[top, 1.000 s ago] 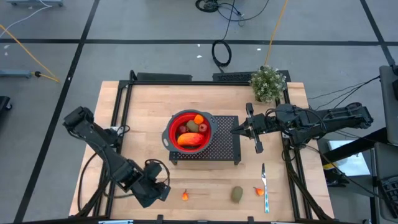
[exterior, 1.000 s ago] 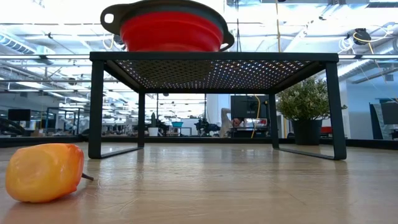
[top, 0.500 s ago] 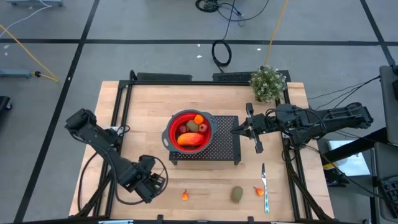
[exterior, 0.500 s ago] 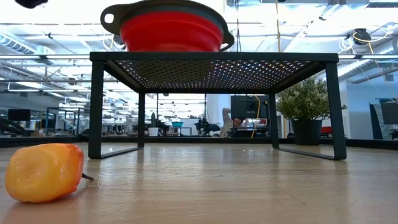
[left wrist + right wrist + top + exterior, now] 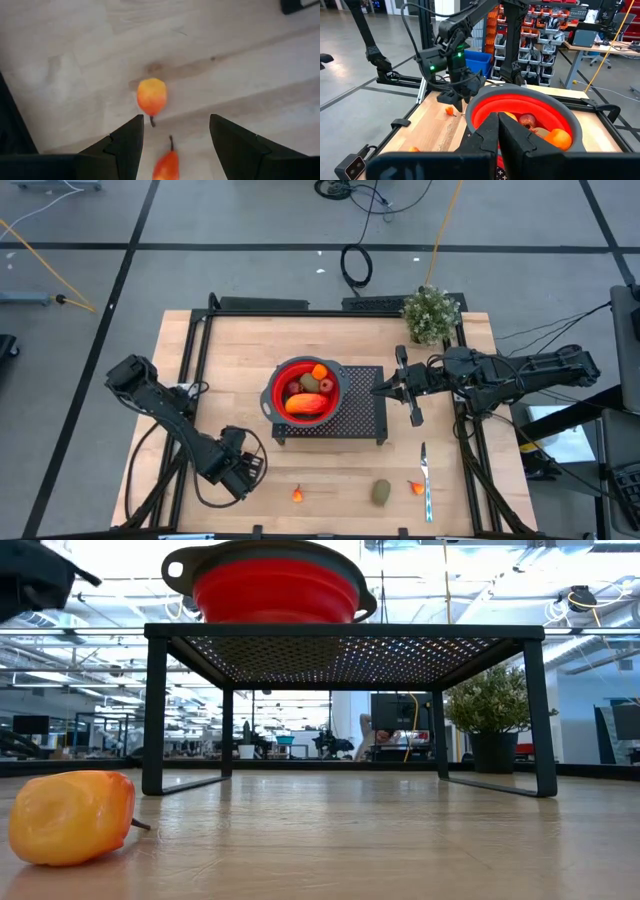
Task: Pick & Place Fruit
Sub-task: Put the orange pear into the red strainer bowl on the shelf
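A red bowl (image 5: 303, 388) stands on a black perforated stand (image 5: 362, 415) and holds a long orange fruit (image 5: 305, 404), a dark red one and smaller pieces. A small orange fruit (image 5: 298, 493) lies on the wood near the table's front edge; the left wrist view shows it (image 5: 151, 96) with an orange-red piece (image 5: 167, 166) beside it. A brownish-green oval (image 5: 381, 492) and an orange-red bit (image 5: 416, 487) lie farther right. My left gripper (image 5: 176, 125) is open, points down and hangs above the table left of the small orange fruit. My right gripper (image 5: 380, 389) is shut and level beside the bowl.
A slim utensil with a light-blue handle (image 5: 425, 477) lies right of the orange-red bit. A potted plant (image 5: 432, 313) stands at the far right corner. A black frame (image 5: 190, 370) runs along the table's sides. Bare wood lies left of the stand.
My left gripper has come down toward the table and tipped until it points straight down, drifting a little toward the left and far edges. Its dark body has entered the low view from above. Its fingers stay open. The fruit has not moved.
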`<state>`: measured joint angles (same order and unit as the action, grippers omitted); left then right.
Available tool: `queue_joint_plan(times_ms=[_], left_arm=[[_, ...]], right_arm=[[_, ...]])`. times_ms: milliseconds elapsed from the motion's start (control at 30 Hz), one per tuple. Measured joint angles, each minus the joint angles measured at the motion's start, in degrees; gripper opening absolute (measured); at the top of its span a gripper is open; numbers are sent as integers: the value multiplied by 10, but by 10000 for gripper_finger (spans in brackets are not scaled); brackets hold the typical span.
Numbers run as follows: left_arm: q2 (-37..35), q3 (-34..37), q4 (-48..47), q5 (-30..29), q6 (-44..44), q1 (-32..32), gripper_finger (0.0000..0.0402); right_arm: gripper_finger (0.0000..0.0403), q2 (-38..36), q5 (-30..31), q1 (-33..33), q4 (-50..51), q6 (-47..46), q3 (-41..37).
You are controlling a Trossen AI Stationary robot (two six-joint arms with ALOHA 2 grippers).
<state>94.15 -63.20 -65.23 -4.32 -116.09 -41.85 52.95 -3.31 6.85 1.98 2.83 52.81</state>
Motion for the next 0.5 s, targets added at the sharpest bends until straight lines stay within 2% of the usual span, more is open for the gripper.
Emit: queue_joint_plan(times_ms=[367, 500], left_arm=[[0, 77, 82, 20, 0, 15, 225], [0, 94, 85, 34, 6, 15, 225]], right_arm=[[4, 0, 0, 0, 0, -6, 0], [4, 0, 0, 0, 0, -6, 0]])
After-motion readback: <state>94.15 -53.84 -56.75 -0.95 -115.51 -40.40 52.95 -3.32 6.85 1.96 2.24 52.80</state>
